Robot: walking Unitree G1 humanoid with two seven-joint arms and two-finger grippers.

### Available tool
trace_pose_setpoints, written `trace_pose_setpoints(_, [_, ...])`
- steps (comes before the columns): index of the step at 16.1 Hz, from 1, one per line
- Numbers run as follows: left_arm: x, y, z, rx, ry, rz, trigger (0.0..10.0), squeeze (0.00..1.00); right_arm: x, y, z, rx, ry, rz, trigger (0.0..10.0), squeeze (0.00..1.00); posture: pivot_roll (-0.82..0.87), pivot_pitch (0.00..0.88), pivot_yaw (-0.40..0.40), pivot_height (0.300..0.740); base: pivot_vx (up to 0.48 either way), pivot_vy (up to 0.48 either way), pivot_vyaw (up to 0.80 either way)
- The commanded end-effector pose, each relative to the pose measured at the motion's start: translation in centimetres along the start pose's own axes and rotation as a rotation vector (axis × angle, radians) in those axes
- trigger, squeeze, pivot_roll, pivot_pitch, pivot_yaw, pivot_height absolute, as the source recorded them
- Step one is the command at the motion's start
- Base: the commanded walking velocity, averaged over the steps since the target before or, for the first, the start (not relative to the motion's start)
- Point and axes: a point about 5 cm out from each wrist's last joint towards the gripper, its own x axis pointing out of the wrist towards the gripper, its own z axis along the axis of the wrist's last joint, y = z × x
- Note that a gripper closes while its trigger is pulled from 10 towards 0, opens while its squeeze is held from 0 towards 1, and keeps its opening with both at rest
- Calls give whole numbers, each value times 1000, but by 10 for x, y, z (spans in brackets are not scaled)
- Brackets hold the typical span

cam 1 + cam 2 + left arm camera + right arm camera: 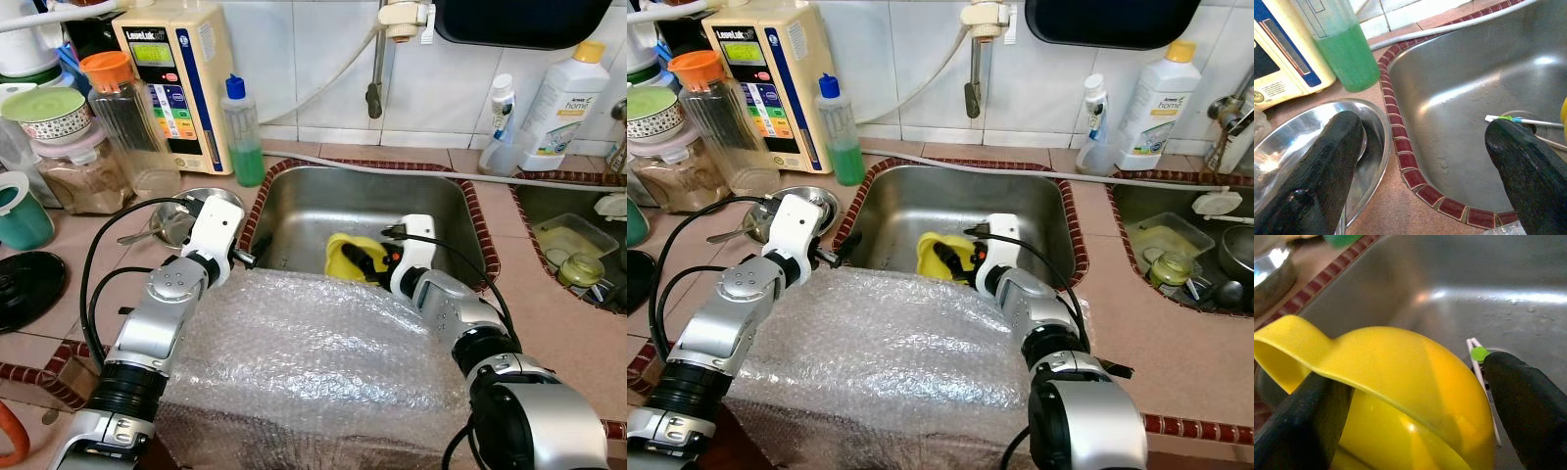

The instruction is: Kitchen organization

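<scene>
One yellow cup (1400,396) in sink (294,211), right gripper (364,262) spread around it; left gripper (247,253) wide, empty

White tiled wall (323,69), tan countertop (549,294)

Both eye views looked down from head height onto the sink (294,211) and tiled surface (549,294) (nearly the same scene, slightly offset). Each wrist camera sat close along its own fingers, facing into the basin; both caught the green-tipped stick (1518,120) by the drain.
</scene>
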Motion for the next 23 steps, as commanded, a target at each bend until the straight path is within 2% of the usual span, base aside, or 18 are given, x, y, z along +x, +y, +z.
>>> trace_pose_setpoints(1, [1, 5, 5, 26, -11, 13, 10000, 1000, -1, 4, -18, -32, 100, 44, 10000, 1000, 108, 0, 65, 740, 0, 0, 0])
trace_pose_setpoints(2, [1, 6, 3, 27, -11, 16, 10000, 1000, -2, 6, -21, -109, 132, 89, 10000, 1000, 103, 0, 63, 740, 0, 0, 0])
trace_pose_setpoints(3, [1, 6, 5, 31, -29, 23, 10000, 1000, -1, 6, -16, -35, 96, 89, 10000, 1000, 103, 0, 61, 740, 0, 0, 0])
trace_pose_setpoints(5, [2, 7, 5, 36, -30, 33, 10000, 1000, -1, 10, -2, 22, -24, 135, 10000, 1000, 102, 0, 56, 740, 0, 0, 0])
trace_pose_setpoints(7, [2, 7, 5, 42, -33, 42, 10000, 1000, -2, 7, 0, -40, -28, 101, 10000, 1000, 102, 0, 53, 740, 0, 0, 0])
trace_pose_setpoints(8, [2, 7, 4, 46, -33, 48, 10000, 1000, -2, 7, 6, 19, -79, 96, 10000, 1000, 102, 0, 51, 740, 0, 0, 0])
trace_pose_setpoints(9, [1, 6, 3, 48, -31, 50, 10000, 1000, -3, 4, 15, 14, -135, 68, 10000, 1000, 103, 0, 49, 740, 0, 0, 0])
trace_pose_setpoints(10, [1, 7, 3, 51, -30, 51, 10000, 1000, -3, 3, 17, -6, -143, 54, 10000, 1000, 103, 0, 49, 740, 0, 0, 0])
trace_pose_setpoints(11, [1, 8, 0, 65, -18, 56, 10000, 1000, -4, 2, 23, -28, -169, 19, 10000, 216, 102, 0, 47, 740, 0, 0, 0])
trace_pose_setpoints(12, [0, 9, -3, 75, -5, 61, 10000, 1000, -5, 0, 27, -61, -195, -21, 10000, 0, 103, 0, 42, 740, 0, 0, 0])
trace_pose_setpoints(13, [-3, 12, -10, 75, 18, 79, 10000, 35, -6, -2, 29, -85, -188, -73, 10000, 0, 103, 0, 42, 740, 0, 0, 0])
trace_pose_setpoints(15, [-7, 16, -16, 80, 28, 99, 10000, 0, -9, -2, 35, -93, -219, -94, 10000, 0, 99, 0, 35, 740, 0, 0, 0])
trace_pose_setpoints(17, [-10, 19, -19, 84, 23, 129, 10000, 0, -13, 1, 42, -154, -244, -96, 10000, 0, 97, 0, 32, 740, 0, 0, 0])
trace_pose_setpoints(19, [-13, 19, -21, 88, 18, 139, 10000, 0, -21, 2, 46, -105, -283, -99, 10000, 0, 93, 0, 29, 740, 0, 0, 0])
trace_pose_setpoints(22, [-15, 20, -30, 97, 30, 170, 10000, 0, -32, 12, 46, -173, -314, -64, 10000, 0, 84, 0, 25, 740, 0, 0, 0])
trace_pose_setpoints(23, [-15, 20, -32, 97, 38, 169, 10000, 0, -34, 15, 48, -168, -327, -53, 10000, 0, 81, 0, 25, 740, 0, 0, 0])
